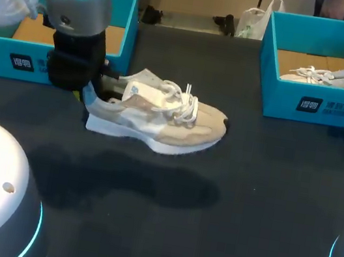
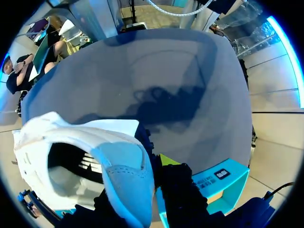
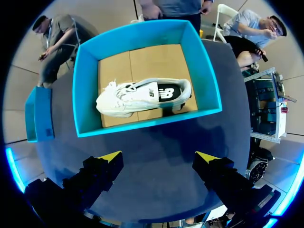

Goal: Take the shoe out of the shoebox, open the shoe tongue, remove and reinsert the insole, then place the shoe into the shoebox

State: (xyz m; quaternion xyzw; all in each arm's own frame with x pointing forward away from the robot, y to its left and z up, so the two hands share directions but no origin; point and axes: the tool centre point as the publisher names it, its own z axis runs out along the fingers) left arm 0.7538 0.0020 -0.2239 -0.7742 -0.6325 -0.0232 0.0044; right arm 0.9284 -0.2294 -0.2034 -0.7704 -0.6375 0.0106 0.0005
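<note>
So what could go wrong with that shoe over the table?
The left gripper seems to pinch only the heel of the shoe, so the long toe end could sag, or the shoe could slip out and drop. Its loose laces might catch on the wall of the blue shoebox right behind it.

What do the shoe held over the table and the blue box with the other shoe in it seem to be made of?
The shoe looks like matte beige suede and pale fabric panels, though the exact cloth is hard to tell. Its laces look like woven white cord, and its sole like smooth white foam or rubber. The blue box looks like cardboard, with thin straight walls, matte blue outside and a plain brown floor.
</note>
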